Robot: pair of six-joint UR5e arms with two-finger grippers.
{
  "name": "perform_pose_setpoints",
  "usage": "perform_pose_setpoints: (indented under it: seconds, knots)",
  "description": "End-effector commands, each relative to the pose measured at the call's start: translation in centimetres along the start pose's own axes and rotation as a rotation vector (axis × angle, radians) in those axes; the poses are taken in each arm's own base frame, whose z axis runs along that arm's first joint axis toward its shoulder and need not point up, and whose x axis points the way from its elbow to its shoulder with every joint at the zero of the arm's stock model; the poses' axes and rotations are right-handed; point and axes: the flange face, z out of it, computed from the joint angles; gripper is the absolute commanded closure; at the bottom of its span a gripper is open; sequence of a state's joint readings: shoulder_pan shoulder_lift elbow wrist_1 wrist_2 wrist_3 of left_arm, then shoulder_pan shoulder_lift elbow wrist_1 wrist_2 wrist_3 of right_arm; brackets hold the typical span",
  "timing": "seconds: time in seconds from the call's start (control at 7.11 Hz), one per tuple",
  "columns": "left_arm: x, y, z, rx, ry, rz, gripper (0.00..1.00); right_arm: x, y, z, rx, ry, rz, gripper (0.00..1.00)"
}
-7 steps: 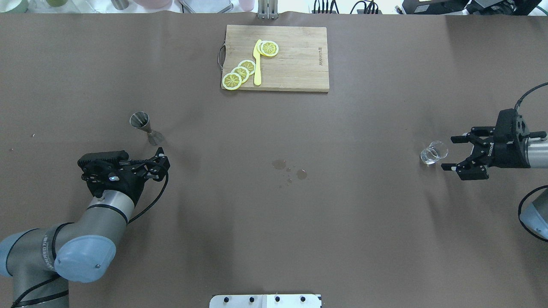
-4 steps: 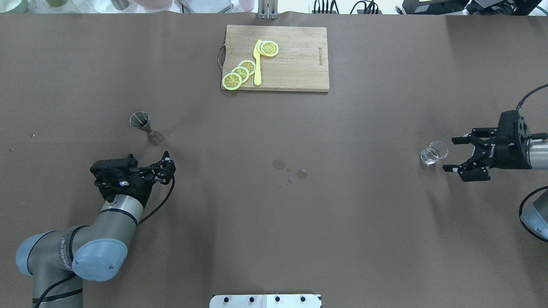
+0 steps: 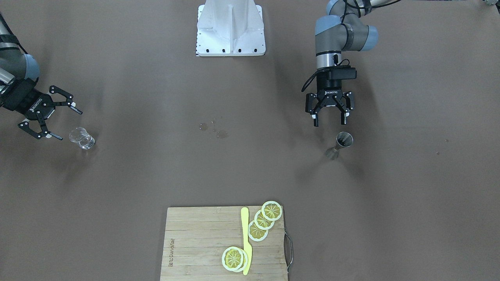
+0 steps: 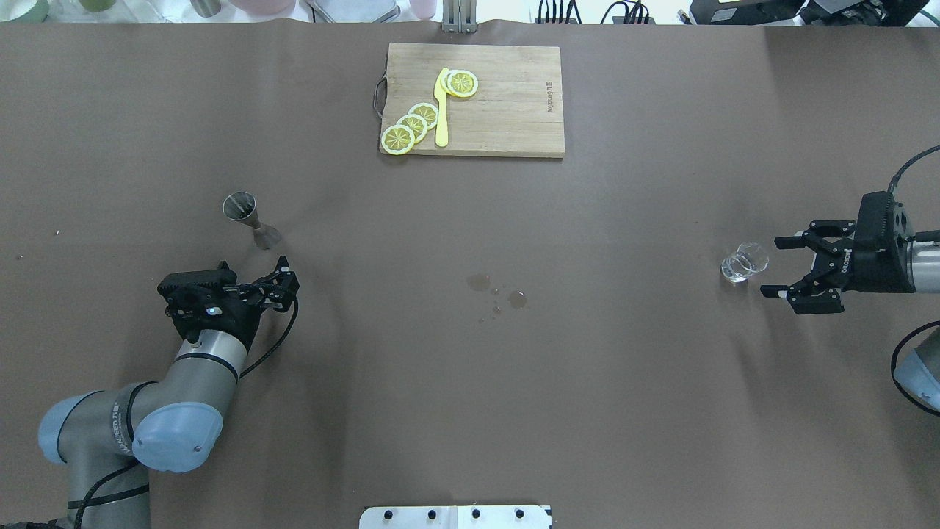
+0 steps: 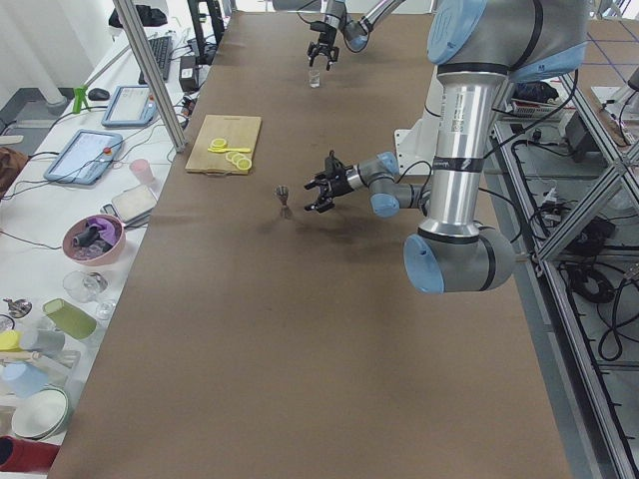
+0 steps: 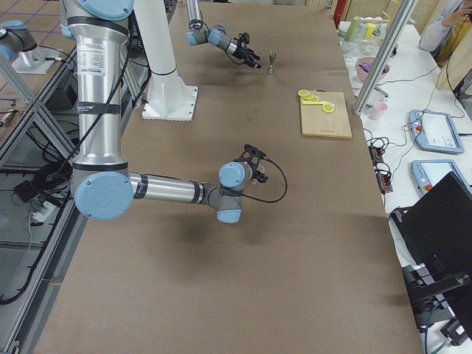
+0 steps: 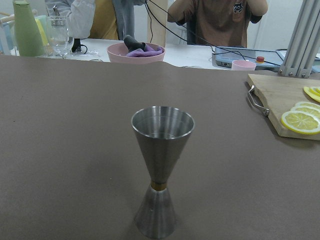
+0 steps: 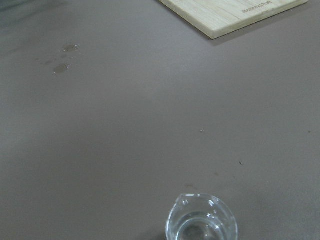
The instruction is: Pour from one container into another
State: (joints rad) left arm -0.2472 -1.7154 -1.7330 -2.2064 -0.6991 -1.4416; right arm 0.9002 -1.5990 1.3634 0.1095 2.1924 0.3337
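Note:
A steel jigger [image 4: 250, 218] stands upright on the brown table, left of centre, and fills the left wrist view [image 7: 161, 170]. My left gripper [image 4: 253, 264] is open, tilted down towards the table just short of the jigger and pointing at it, with nothing between its fingers. At the far right stands a small clear glass beaker [image 4: 743, 263] with a little clear liquid [image 8: 201, 225]. My right gripper [image 4: 771, 266] is open beside the beaker and a short gap away from it. The front view shows the same: left gripper [image 3: 330, 123] near the jigger [image 3: 341, 143], right gripper [image 3: 69, 125] near the beaker [image 3: 82, 138].
A wooden cutting board [image 4: 507, 103] with lemon slices [image 4: 413, 125] and a yellow knife [image 4: 441, 110] lies at the table's far middle. Small wet spots [image 4: 498, 290] mark the centre. The robot's white base plate [image 4: 455, 516] sits at the near edge.
My left arm moved down a little, and the open gripper points at the jigger at a slant. The right gripper drifted slightly back from the beaker. Jigger and beaker have not moved.

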Motion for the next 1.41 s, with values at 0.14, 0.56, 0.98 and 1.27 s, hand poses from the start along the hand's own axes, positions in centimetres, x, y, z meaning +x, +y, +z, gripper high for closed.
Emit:
perform_pose_setpoints:
  seconds: [0.14,0.56,0.98,1.27]
  knots:
    - [-0.5,-1.4,2.7,0.042,-0.042,-0.005,0.03,-0.5,1.2,-1.0,0.027,-0.029,-0.037,0.0]
    - [-0.6,-1.4,3.9,0.07,-0.062,0.001,0.03,0.5,2.4,0.1,0.024,-0.028,-0.102,0.0]
    - [-0.5,-1.8,5.0,0.083,-0.078,0.002,0.03,2.4,1.8,2.6,0.017,-0.017,-0.151,0.0]
    - [1.0,-1.8,5.7,0.089,-0.073,-0.008,0.03,2.8,2.1,2.9,0.013,-0.006,-0.16,0.0]
